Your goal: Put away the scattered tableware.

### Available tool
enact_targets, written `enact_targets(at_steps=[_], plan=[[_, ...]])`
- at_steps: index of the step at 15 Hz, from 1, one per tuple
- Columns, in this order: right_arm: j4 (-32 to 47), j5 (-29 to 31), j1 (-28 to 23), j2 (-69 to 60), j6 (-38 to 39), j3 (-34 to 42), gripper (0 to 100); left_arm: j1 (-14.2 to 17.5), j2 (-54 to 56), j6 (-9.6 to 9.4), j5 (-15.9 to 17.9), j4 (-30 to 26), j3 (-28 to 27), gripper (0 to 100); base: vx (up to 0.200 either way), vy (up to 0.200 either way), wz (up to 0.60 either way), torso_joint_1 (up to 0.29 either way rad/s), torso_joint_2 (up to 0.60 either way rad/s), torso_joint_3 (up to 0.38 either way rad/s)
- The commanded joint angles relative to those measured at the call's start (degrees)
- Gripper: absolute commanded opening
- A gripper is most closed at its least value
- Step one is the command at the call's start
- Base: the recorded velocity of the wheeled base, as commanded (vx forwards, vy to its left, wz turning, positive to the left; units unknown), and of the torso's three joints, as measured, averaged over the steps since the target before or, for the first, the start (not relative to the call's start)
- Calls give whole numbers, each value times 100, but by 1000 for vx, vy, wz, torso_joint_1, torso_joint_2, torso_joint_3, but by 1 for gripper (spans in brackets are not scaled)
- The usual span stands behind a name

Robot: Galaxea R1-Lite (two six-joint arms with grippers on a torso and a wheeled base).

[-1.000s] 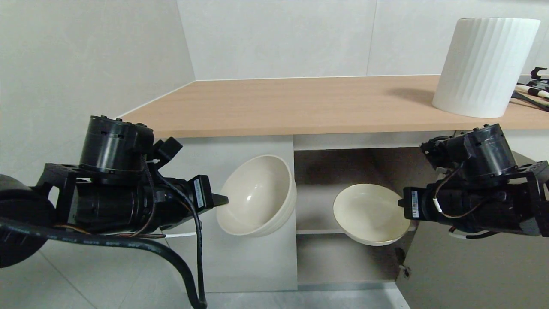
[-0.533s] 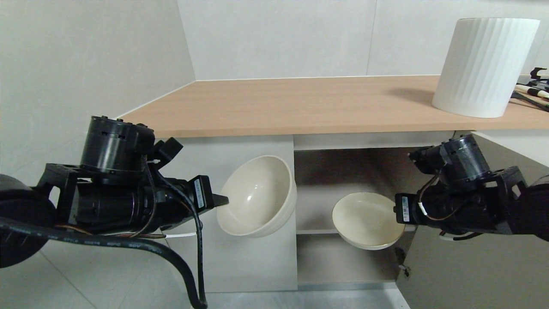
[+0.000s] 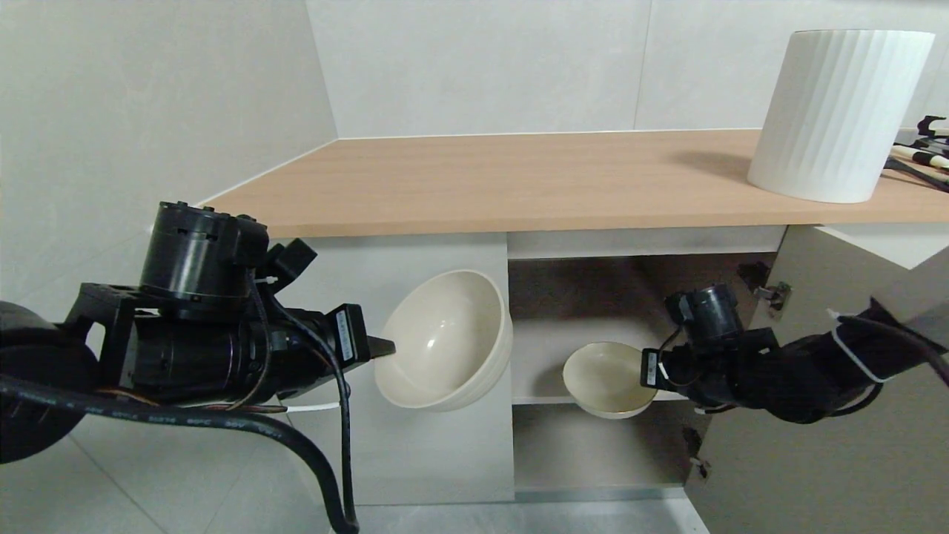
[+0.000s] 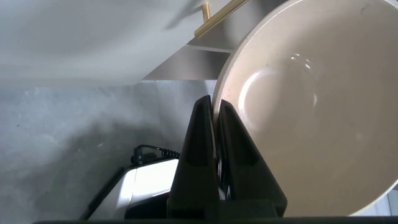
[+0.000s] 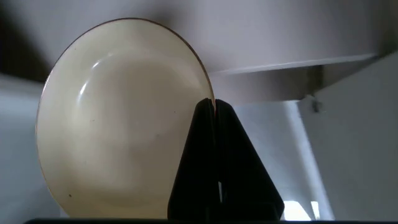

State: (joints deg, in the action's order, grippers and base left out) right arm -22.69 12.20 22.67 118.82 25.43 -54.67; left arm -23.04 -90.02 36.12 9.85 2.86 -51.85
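Observation:
A large cream bowl (image 3: pixel 445 341) hangs tilted in front of the shut left cabinet door, my left gripper (image 3: pixel 385 346) shut on its rim. In the left wrist view the same bowl (image 4: pixel 311 106) has its rim pinched by the left gripper (image 4: pixel 216 118). A smaller cream bowl (image 3: pixel 606 378) is inside the open cabinet, just above the middle shelf (image 3: pixel 541 356), held by the rim in my right gripper (image 3: pixel 646 368). The right wrist view shows that small bowl (image 5: pixel 118 118) with the right gripper (image 5: pixel 212 106) shut on its edge.
A wooden countertop (image 3: pixel 519 178) runs above the cabinet, with a white ribbed container (image 3: pixel 838 111) at its right end and utensils (image 3: pixel 919 156) beside it. The open right cabinet door (image 3: pixel 815 445) stands under my right arm. A lower cabinet compartment (image 3: pixel 593 445) lies beneath the shelf.
My right arm has pushed forward and down into the cabinet, carrying the small bowl deeper toward the middle shelf. The left arm and its bowl have stayed put.

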Motion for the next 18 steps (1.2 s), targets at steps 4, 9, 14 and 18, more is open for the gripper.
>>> enact_targets(at_steps=[4, 9, 14, 18], plan=[[-482, 28, -360, 1284, 331, -368, 0, -8, -51, 0, -1, 4, 8, 0, 0, 0, 0, 0, 0, 0], [-491, 45, -457, 1741, 410, -852, 0, -16, -165, -9, -1, 4, 8, 0, 0, 0, 0, 0, 0, 0], [-482, 318, -466, 2084, 419, -1291, 0, -34, -271, -140, -1, 12, 43, 0, 0, 0, 0, 0, 0, 0], [-474, 327, -536, 2312, 445, -1731, 0, -51, -297, -149, -1, 12, 43, 0, 0, 0, 0, 0, 0, 0]])
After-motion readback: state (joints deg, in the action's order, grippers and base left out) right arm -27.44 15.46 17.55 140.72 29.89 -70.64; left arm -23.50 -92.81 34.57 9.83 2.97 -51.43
